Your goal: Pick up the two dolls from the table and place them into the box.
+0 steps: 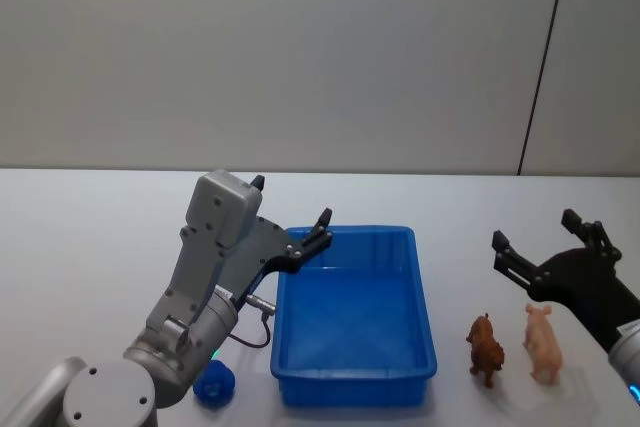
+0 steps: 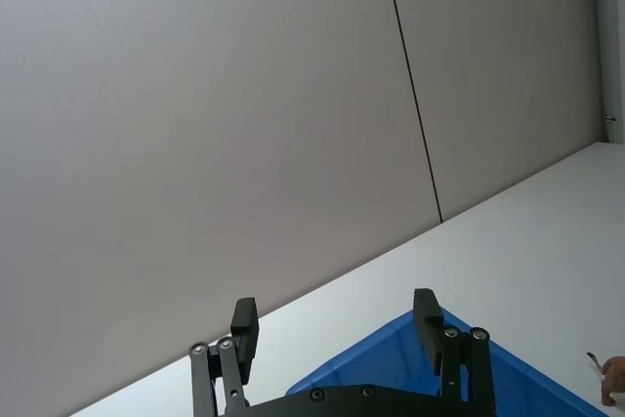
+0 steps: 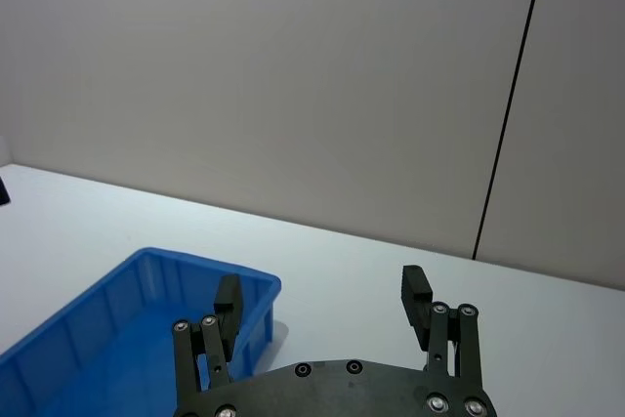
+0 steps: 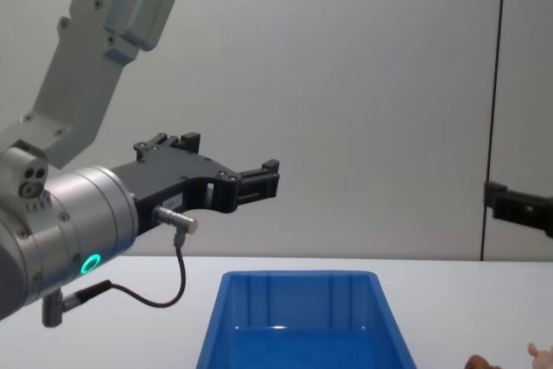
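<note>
The blue doll (image 1: pixel 214 384) is lying lower and nearer to me than the left gripper (image 2: pixel 335 319), which is hovering wide open above the box's (image 1: pixel 425 292) left rim. The brown doll (image 1: pixel 486 347) and peach doll (image 1: pixel 543 342) are standing just below the wide-open right gripper (image 1: pixel 535 230).

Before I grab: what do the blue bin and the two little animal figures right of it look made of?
Blue bin: apparently hard moulded plastic, glossy; light glints on its floor. Brown animal figure and peach animal figure: probably moulded plastic or rubber, smooth, duller sheen; hard or soft cannot be told.
</note>
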{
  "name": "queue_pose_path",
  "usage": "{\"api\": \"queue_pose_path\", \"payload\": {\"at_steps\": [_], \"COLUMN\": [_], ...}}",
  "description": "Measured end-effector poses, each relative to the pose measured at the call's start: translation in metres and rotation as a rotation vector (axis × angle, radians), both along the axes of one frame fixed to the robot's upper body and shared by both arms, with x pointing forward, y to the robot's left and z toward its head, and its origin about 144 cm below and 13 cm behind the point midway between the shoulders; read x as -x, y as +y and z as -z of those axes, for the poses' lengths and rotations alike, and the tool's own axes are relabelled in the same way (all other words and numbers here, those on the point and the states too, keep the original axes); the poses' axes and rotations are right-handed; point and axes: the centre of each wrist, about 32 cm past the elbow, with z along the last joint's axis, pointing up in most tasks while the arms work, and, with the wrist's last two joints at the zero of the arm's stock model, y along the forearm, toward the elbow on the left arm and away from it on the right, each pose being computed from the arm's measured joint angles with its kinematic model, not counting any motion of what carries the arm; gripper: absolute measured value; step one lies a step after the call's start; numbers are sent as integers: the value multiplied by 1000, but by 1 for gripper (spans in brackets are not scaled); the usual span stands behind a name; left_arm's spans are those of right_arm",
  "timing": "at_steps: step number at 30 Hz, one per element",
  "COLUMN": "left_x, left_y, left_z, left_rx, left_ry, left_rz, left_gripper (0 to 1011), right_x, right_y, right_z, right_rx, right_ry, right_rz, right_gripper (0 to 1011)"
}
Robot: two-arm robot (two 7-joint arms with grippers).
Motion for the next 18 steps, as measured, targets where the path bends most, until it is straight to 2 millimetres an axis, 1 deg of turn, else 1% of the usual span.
{"api": "queue_pose_path", "payload": {"at_steps": [7, 9, 18], "left_x": [0, 0, 0], "left_y": [0, 0, 0], "left_z": [0, 0, 0], "left_rx": [0, 0, 0], "left_ry": [0, 0, 0], "left_rz": [0, 0, 0], "left_gripper": [1001, 1001, 1001], "right_x": [-2, -3, -2], "right_y": [-12, -19, -35], "right_z": [5, 8, 18], "right_rx": [15, 26, 61], "right_ry": [44, 70, 149], "right_rz": [8, 15, 34], "right_gripper": [1001, 1001, 1001]}}
